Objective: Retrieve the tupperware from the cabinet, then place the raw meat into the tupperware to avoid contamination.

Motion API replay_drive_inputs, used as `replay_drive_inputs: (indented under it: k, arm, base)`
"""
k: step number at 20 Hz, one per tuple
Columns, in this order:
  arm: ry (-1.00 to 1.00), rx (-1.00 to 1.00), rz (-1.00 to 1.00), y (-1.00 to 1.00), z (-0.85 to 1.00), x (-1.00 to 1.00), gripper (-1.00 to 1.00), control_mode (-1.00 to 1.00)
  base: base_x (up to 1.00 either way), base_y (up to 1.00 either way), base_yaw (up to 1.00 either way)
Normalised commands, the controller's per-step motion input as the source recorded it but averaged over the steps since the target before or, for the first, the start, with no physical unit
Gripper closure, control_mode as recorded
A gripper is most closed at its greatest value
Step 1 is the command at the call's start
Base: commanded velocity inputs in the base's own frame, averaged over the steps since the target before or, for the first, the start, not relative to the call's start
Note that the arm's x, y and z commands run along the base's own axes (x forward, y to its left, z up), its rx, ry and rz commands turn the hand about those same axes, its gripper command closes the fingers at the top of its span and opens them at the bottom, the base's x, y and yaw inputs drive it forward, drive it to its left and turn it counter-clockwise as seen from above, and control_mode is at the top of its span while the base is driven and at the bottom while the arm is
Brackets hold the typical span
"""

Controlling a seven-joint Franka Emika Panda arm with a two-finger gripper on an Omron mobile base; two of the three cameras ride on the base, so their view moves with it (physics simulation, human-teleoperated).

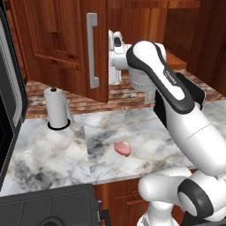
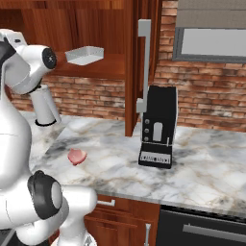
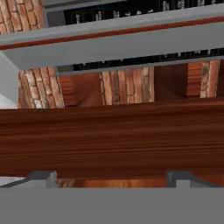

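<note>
Tupperware (image 2: pixel 85 55): whitish, translucent, shallow boxy container, sitting on the cabinet (image 1: pixel 53 39) shelf in the upper left of the right base view. Nothing can be made out inside it. Seen from slightly above, its inside reads pale grey.

Cabinet: reddish-brown wood with raised panels and visible grain. One door stands swung out; its long vertical silver bar handle (image 1: pixel 92 50) runs down the upper centre of the left base view. The other open door is edge-on in the upper centre of the right base view.

Raw meat (image 1: pixel 122 148): small flat oval slab, pink-red, lying bare on the counter (image 1: pixel 53 154), centre of the left base view, well apart from the tupperware. The counter is grey-white veined marble, glossy.

Paper-towel roll (image 1: pixel 57 108): white upright cylinder on a dark round base, left centre of the left base view, on the counter.

Coffee machine (image 2: pixel 157 127): black, boxy, standing on the counter centre-right in the right base view, in front of the brick wall (image 2: pixel 202 101).

Gripper (image 3: pixel 111 177): in the hand view the two finger tips sit far apart at the bottom corners, spread wide, with nothing between them; a band of wood grain lies across the frame ahead.
</note>
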Motion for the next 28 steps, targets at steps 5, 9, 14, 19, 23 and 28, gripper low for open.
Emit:
replay_drive_inputs:
  k: [5, 9, 14, 19, 23, 28]
  arm:
    - [0.02, -0.02, 0.08, 0.84, -0.01, -0.25, -1.00, -1.00]
    - [0.02, -0.02, 0.08, 0.85, 0.00, -0.30, -1.00, -1.00]
    - [0.02, -0.02, 0.08, 0.84, 0.00, -0.32, -1.00, -1.00]
    - [0.01, -0.02, 0.07, 0.83, 0.00, -0.23, -1.00, -1.00]
    - [0.00, -0.01, 0.03, 0.70, 0.00, -0.06, -1.00, -1.00]
    - [0.00, 0.00, 0.00, 0.36, -0.03, 0.01, -1.00, -1.00]
  base:
    - [0.00, 0.00, 0.00]
    - [0.00, 0.00, 0.00]
    - [0.00, 0.00, 0.00]
    - [0.00, 0.00, 0.00]
    - [0.00, 0.00, 0.00]
    - [0.00, 0.00, 0.00]
